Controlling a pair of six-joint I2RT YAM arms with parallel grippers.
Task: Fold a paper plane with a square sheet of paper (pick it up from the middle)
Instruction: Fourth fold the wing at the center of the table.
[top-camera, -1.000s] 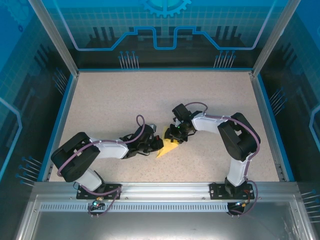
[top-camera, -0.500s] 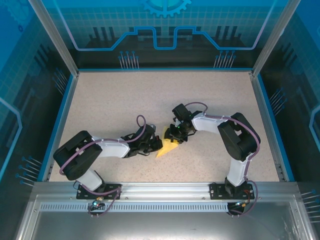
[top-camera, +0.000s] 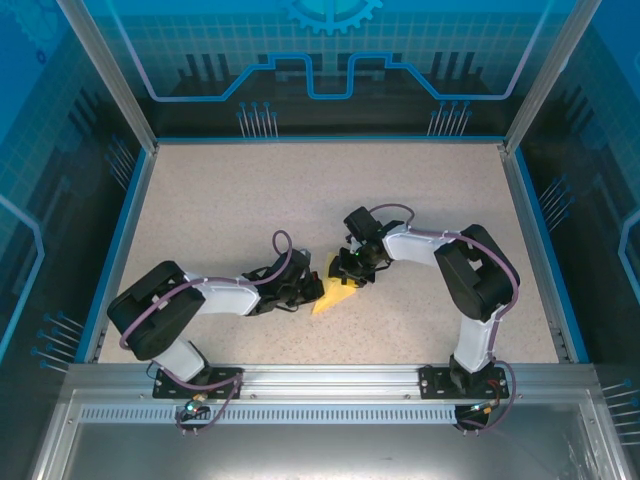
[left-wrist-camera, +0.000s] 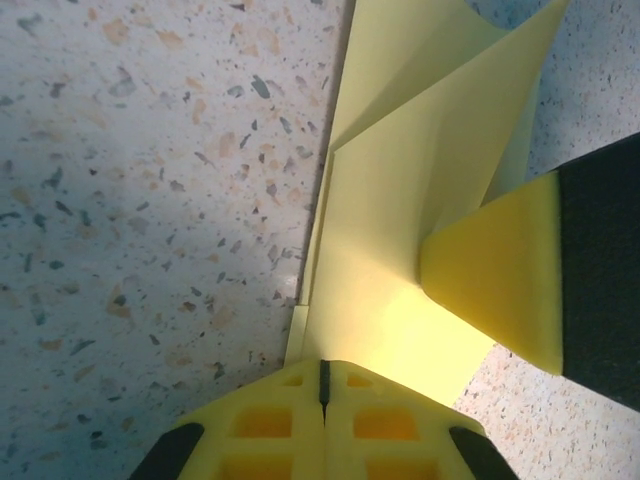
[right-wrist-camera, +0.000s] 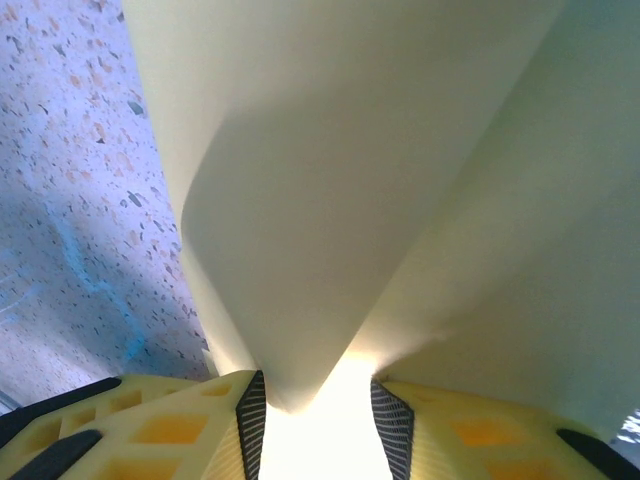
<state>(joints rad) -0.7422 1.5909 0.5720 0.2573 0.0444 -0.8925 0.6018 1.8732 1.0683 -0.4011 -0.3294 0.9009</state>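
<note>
Your paper sheet (top-camera: 333, 297), pale yellow and part folded to a point, lies flat on the speckled table (top-camera: 250, 200) just 6 o'clock of its middle, between the two arms. Your left gripper (top-camera: 308, 291) comes in from the sheet's 9 o'clock. On the left wrist view its jaws are fully closed, seam tight, tips sitting on the sheet's near edge; can't tell whether they nip it or just press it. Your right gripper (top-camera: 350, 274) is at the sheet's 1 o'clock. On the right wrist view its jaws are part-way apart, with the point of a fold of the sheet reaching toward the gap between the pads (right-wrist-camera: 250, 415), not pinched. One right fingertip (left-wrist-camera: 500, 270) touches the sheet's top at 3 o'clock on the left wrist view, beside a raised flap.
</note>
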